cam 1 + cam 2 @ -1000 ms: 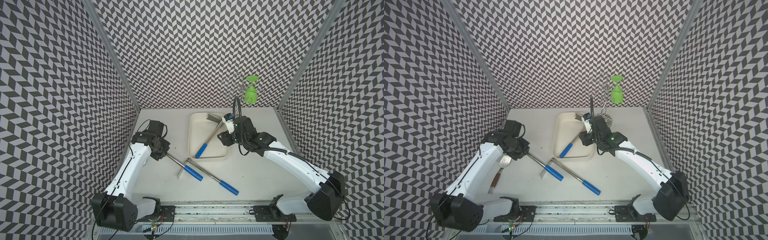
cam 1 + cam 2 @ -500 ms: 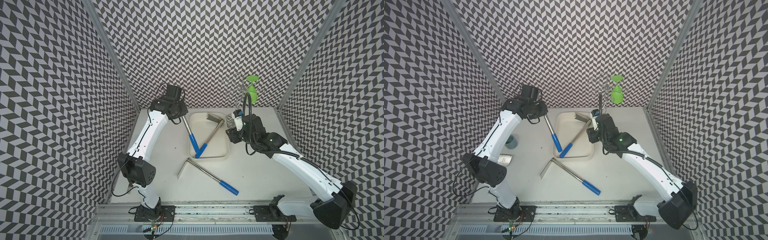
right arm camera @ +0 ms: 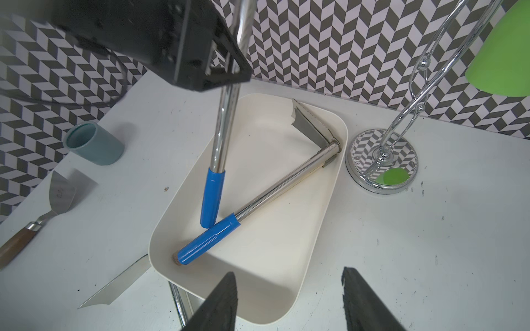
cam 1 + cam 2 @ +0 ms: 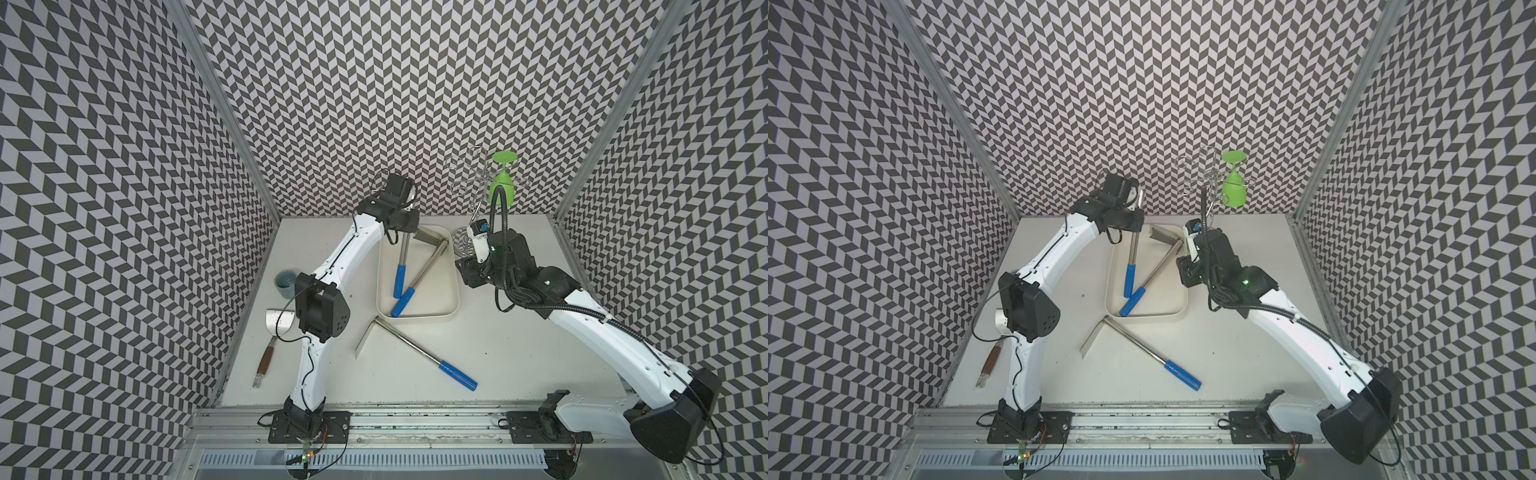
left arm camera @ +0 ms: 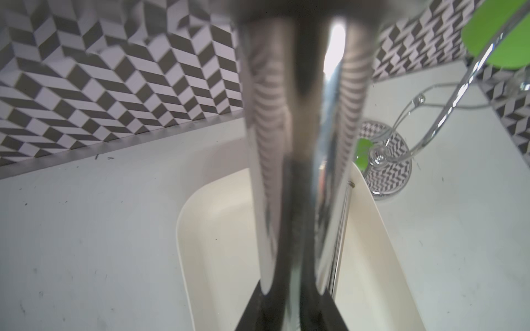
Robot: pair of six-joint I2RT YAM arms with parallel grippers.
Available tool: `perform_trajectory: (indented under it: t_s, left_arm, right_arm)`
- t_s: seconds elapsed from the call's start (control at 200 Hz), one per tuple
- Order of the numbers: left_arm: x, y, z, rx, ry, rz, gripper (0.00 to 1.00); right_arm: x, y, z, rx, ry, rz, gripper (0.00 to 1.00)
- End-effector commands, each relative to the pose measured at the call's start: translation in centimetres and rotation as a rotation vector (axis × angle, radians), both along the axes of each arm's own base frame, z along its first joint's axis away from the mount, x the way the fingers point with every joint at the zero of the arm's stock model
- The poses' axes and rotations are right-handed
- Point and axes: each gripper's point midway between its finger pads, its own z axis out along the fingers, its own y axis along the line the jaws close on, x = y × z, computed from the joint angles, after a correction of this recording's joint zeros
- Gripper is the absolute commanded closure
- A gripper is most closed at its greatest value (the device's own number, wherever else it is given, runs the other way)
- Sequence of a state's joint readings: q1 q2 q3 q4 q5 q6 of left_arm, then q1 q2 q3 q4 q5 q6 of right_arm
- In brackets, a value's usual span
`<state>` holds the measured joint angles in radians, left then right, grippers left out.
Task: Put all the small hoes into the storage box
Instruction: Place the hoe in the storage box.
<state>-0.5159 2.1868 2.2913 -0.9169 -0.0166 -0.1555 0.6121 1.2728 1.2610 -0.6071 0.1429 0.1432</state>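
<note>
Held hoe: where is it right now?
In a top view the held hoe hangs steeply from the left claw over the storage box's left half, blue grip lowest, close beside the grip of the hoe lying in the box.

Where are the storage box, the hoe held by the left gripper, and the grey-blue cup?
storage box (image 4: 434, 291): in a top view, on the bare floor of the tub.
held hoe (image 4: 400, 279): in a top view, on its blue grip.
grey-blue cup (image 3: 99, 150): right wrist view, on its side wall.

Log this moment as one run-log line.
left tool: grips held hoe, blue end in storage box | right tool: open, empty | second hoe: in box | third hoe: on table
</note>
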Motion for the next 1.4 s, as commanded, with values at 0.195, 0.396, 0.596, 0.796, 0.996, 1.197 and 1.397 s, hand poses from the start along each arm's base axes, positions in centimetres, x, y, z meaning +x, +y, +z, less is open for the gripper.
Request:
perform_trajectory:
  t_s: [0.195, 0.396, 0.596, 0.796, 0.996, 1.197, 1.397]
  left_arm:
    - [0.6, -0.8, 0.3, 0.164, -0.138, -0.079, 1.0]
    - [1.0, -4.0, -2.9, 0.116, -0.106, -0.185, 1.0]
    - [1.2, -5.4, -5.5, 0.088, -0.061, -0.223, 1.0]
    - [0.6, -5.2, -8.7, 0.128, -0.008, -0.256, 1.0]
    - [0.0, -6.0, -10.3, 0.106, 0.03, -0.294, 1.0]
    - [-0.8, -5.5, -11.2, 0.082, 0.083, -0.308, 1.0]
    - [-2.5, -4.8, -10.2, 0.021, 0.136, -0.328, 1.0]
  right_arm:
    - [0.1, 0.2, -0.2, 0.015, 0.008, -0.003, 0.41]
    - [0.1, 0.5, -0.5, 0.012, 0.016, 0.003, 0.41]
    - [0.1, 0.3, -1.0, -0.005, 0.026, -0.002, 0.41]
    - [0.2, 0.6, -1.3, -0.003, 0.035, 0.005, 0.41]
    - [0.4, 0.8, -1.5, -0.005, 0.042, 0.007, 0.41]
    - [0.5, 0.6, -1.4, -0.014, 0.034, 0.0, 0.41]
    - [0.6, 0.3, -1.3, -0.026, 0.023, -0.008, 0.4]
